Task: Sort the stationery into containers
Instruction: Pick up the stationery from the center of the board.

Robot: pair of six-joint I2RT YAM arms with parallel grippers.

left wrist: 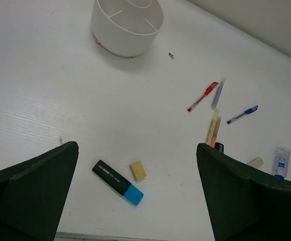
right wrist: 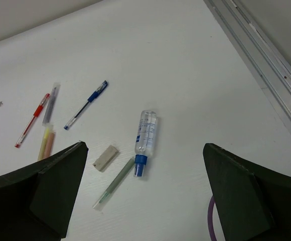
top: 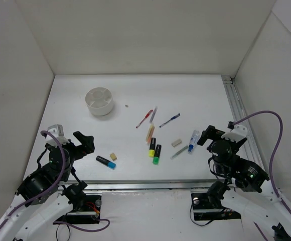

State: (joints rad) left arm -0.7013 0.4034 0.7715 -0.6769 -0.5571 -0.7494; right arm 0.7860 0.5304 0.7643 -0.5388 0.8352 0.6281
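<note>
Your left gripper (top: 84,142) was wide open and held nothing, near the highlighter with the blue end (top: 106,161) and a beige eraser (top: 113,156). Your right gripper (top: 205,135) was wide open and empty too, just beside the white-blue tube (top: 193,140). The red pen (top: 144,119) and blue pen (top: 169,120) lay in the middle of the table (top: 195,95), and the white bowl (top: 99,108) sat far back on the left.

White desk (top: 195,95), 1 divided bowl (top: 100,101), loose stationery.
The bowl stands far left. Mid-desk lie a red pen (top: 144,119), grey pen (top: 153,114), blue pen (top: 169,120) and cream stick (top: 150,133), with a yellow-ended highlighter (top: 152,147) and green-ended highlighter (top: 156,154) side by side nearer. Near left, a blue-ended highlighter (top: 106,161) lies just beside a beige eraser (top: 113,156). To the right are a second eraser (top: 176,142), greenish pen (top: 179,152) and white-blue tube (top: 193,141). A speck (top: 127,106), perhaps a screw, lies near the bowl.
</note>
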